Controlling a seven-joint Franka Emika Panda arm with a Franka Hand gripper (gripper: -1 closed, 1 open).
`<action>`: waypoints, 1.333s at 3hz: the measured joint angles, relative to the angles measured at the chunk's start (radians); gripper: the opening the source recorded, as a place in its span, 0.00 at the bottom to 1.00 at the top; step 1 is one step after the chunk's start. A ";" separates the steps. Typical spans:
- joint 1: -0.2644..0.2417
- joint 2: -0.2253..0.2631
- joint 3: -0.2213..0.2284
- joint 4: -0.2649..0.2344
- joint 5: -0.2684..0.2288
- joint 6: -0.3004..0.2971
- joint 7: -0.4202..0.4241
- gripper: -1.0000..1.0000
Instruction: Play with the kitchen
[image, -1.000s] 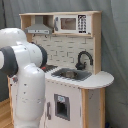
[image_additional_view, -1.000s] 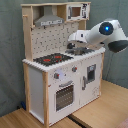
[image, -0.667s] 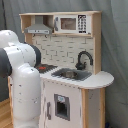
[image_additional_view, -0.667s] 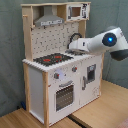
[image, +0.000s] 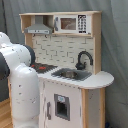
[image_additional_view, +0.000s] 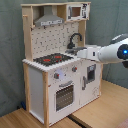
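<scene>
White and blocky, hand (image_additional_view: 80, 52) in front of the kitchen (image_additional_view: 60, 60) in the second exterior view, just below the black faucet (image_additional_view: 75, 38); spread or pressed together, cannot tell. Hidden behind the arm's bulk (image: 22, 87) in the first exterior view. Beside the sink, red-ringed hob (image_additional_view: 51, 59) near the worktop's front edge, bare. Above, hood (image_additional_view: 49, 21) and microwave (image: 72, 23) under the top shelf, open room between. Below, oven door (image_additional_view: 64, 95). Standing on a wooden tabletop (image_additional_view: 95, 112), grey curtain (image: 115, 45) behind.
</scene>
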 joint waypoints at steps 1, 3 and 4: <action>0.000 -0.024 0.060 0.004 0.000 -0.075 0.018 1.00; -0.045 -0.210 0.059 0.006 0.023 0.002 0.020 1.00; -0.090 -0.292 0.060 0.009 0.022 0.025 -0.017 1.00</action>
